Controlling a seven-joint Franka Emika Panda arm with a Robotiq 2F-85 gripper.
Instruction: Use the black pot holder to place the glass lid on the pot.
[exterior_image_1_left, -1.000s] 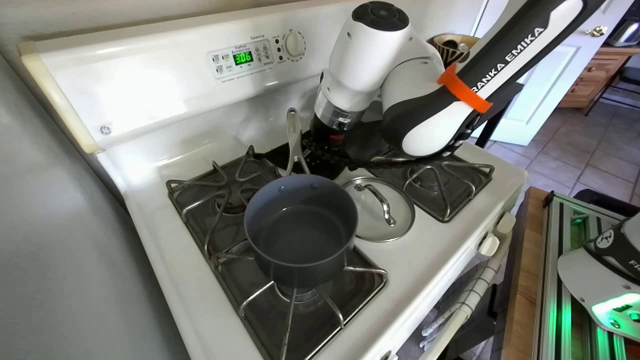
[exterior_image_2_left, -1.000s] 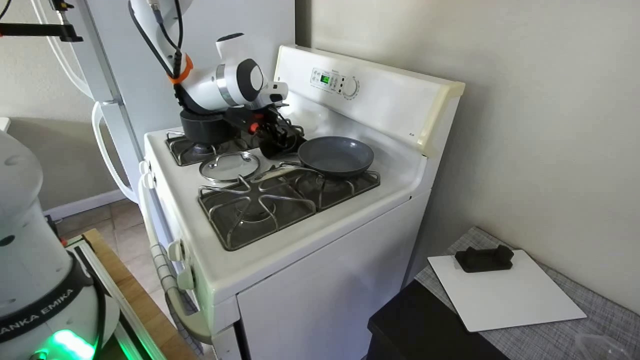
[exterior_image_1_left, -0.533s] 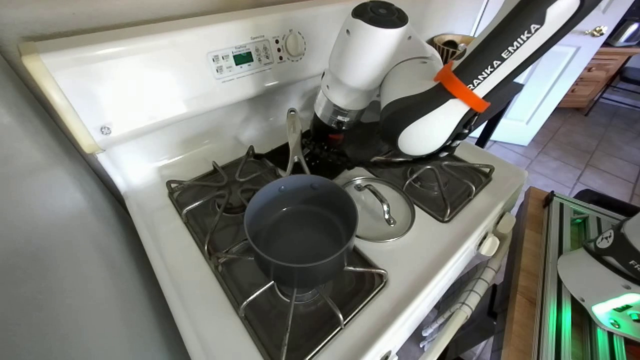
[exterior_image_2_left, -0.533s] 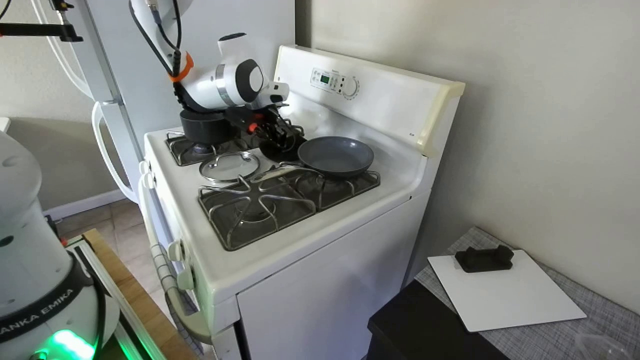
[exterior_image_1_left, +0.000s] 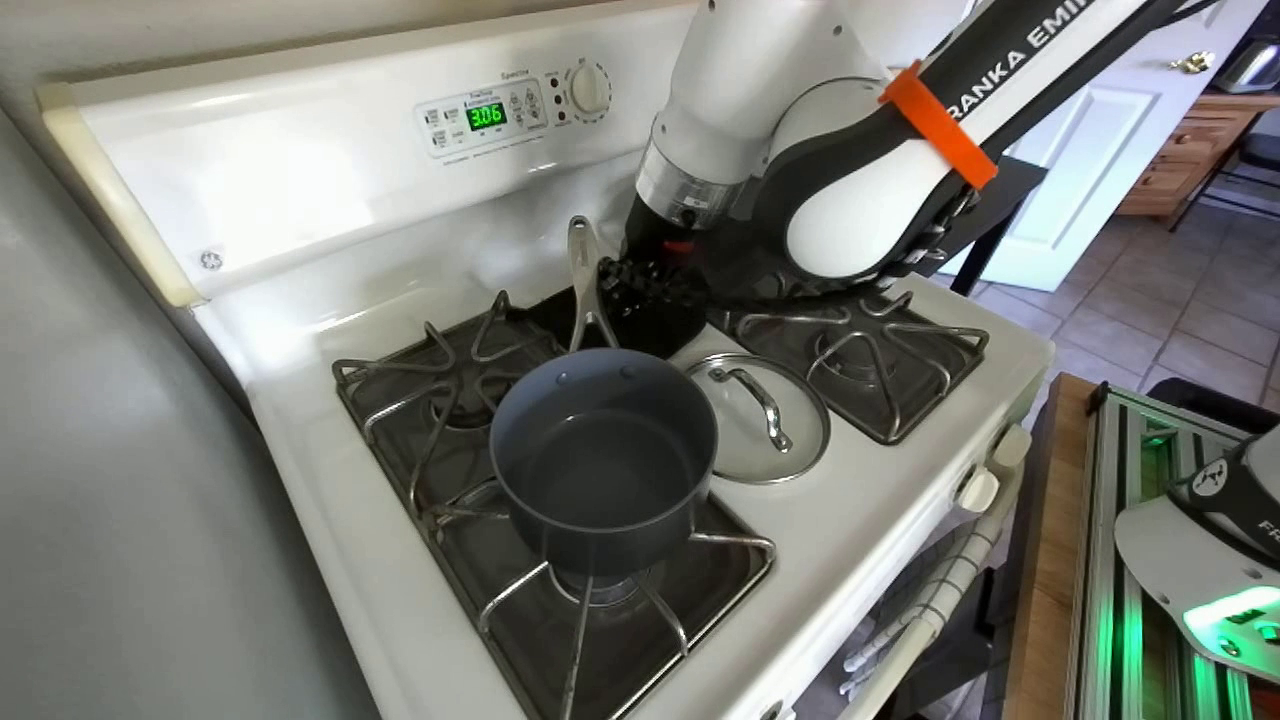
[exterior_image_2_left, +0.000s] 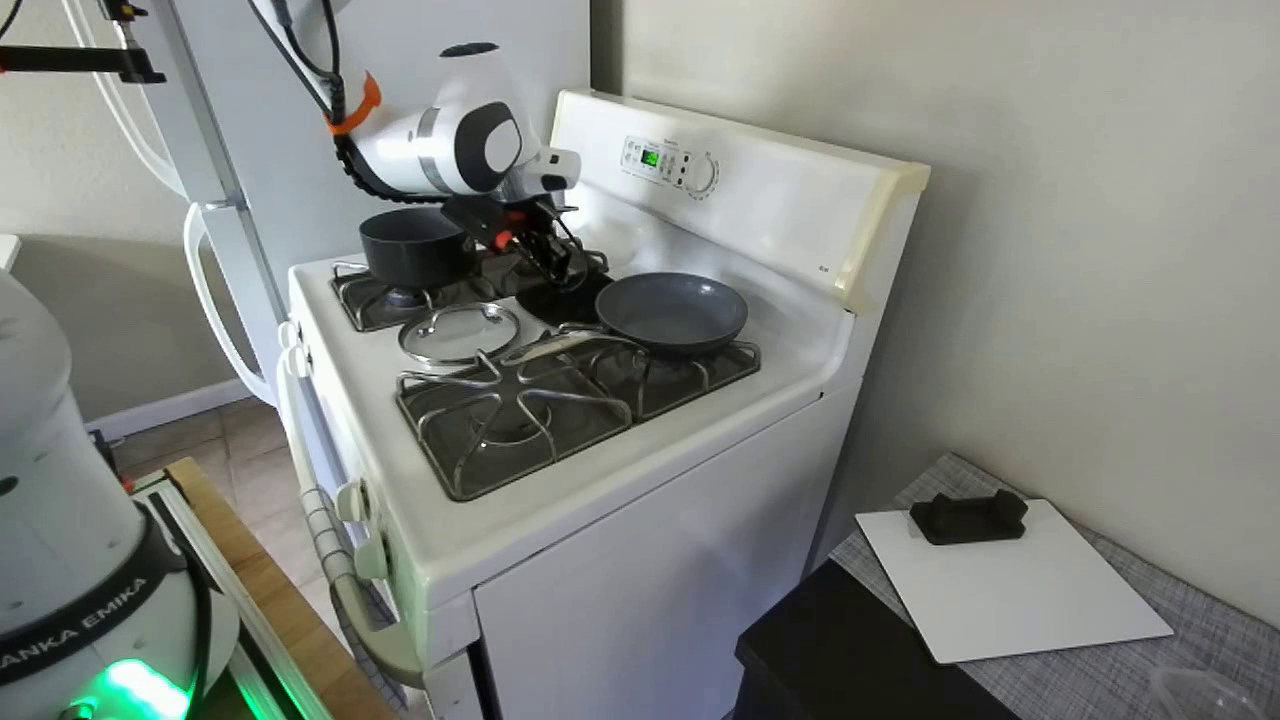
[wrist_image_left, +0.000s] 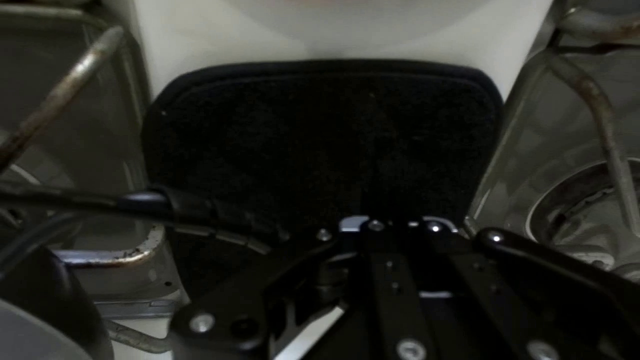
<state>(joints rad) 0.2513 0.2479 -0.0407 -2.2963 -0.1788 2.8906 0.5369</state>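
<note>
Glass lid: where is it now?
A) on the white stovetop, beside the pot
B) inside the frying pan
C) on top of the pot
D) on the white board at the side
A: in both exterior views the glass lid lies on the white stovetop beside the pot, whose mouth is uncovered.
</note>
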